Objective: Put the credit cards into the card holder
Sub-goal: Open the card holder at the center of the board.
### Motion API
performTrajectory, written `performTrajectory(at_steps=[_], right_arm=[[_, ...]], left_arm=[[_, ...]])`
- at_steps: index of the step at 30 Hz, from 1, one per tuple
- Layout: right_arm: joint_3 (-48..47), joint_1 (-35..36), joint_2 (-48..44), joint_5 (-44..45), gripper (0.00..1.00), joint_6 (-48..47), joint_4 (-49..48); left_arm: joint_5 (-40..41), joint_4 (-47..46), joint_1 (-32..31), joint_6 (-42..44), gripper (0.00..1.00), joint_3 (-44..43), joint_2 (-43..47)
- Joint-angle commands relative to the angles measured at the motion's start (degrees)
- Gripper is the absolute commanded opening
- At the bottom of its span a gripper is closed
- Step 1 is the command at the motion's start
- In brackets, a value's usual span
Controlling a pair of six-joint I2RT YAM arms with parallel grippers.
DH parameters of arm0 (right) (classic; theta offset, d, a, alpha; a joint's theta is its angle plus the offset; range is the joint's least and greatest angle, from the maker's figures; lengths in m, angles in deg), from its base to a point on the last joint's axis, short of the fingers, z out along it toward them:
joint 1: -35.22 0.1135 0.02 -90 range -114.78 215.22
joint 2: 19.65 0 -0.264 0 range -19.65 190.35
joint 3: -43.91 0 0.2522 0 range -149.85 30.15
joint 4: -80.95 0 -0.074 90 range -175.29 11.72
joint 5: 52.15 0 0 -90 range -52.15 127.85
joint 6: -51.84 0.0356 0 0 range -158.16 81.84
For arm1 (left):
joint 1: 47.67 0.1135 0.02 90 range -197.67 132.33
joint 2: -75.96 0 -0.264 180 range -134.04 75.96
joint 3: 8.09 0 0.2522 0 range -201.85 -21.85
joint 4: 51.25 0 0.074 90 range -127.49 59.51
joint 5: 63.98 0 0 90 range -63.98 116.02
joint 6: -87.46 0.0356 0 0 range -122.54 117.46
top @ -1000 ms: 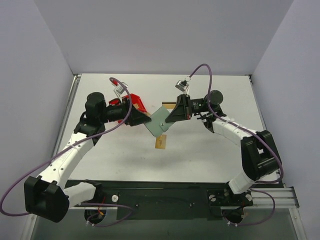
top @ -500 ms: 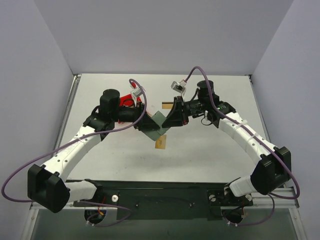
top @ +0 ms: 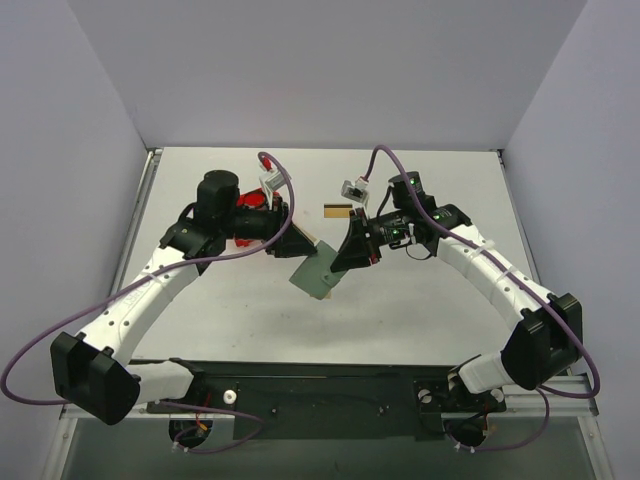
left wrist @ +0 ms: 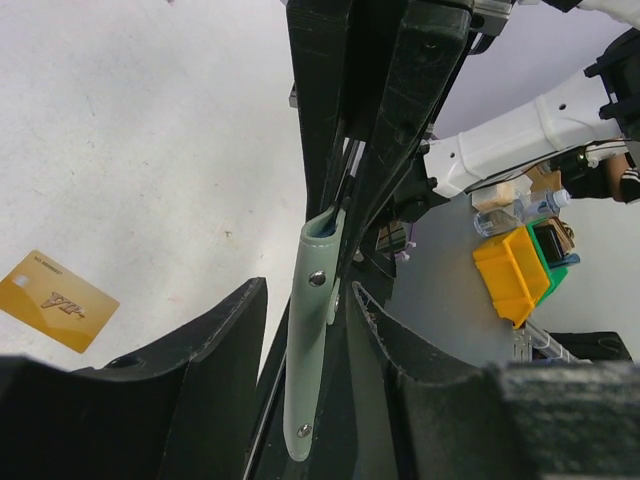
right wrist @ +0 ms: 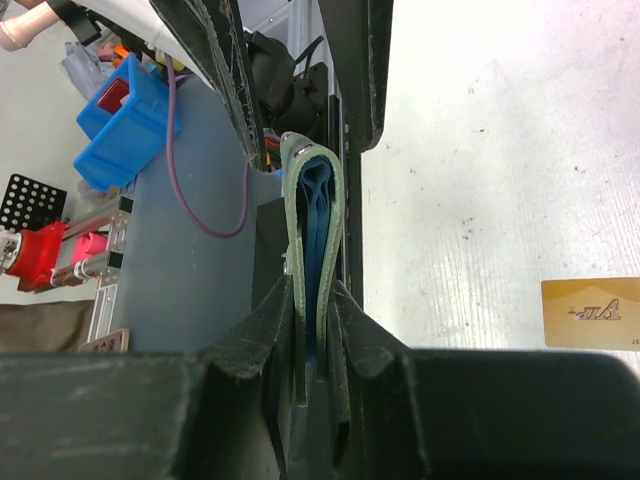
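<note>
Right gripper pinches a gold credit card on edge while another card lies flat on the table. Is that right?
Not quite. The right gripper pinches the folded card holder, not a card: the right wrist view shows its grey-green cover and blue lining in its grip. A gold credit card does lie flat on the table.

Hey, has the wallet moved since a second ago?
Yes. Seen from above, the wallet has come nearer the table's front edge, away from the gold card lying farther back, which has stayed put.
</note>
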Motion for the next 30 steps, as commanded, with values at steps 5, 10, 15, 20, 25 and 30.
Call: performTrajectory(at_steps=[5,10,15,20,25,30], right_arm=[[-1.0,0.3,-0.6,-3.0,0.00,-2.8,0.2],[-1.9,0.2,-0.4,-3.9,0.00,-2.6,0.0],[-1.9,0.3,-0.3,-3.9,0.00,-2.5,0.2],[-1.9,0.2,-0.3,-3.9,0.00,-2.5,0.1],[-2.2,0.2,-0.3,-3.1,0.00,-2.5,0.1],[-2.2,0.2,-0.4,-1.0,0.23,-2.4,-0.2]], left_arm=[[-2.9,1.0,-0.2,2.5,0.47,-1.4,-0.2],[-3.2,1.4,-1.0,3.4,0.49,-1.2,-1.1],[-2.9,1.6,-1.5,3.8,0.48,-1.0,-2.1],[-3.0,1.6,-1.6,4.1,0.35,-0.8,-2.3],[-3.7,1.6,-1.7,4.4,0.08,-0.7,-2.9],[-6.5,-0.7,-1.9,4.4,0.00,0.6,-2.9]])
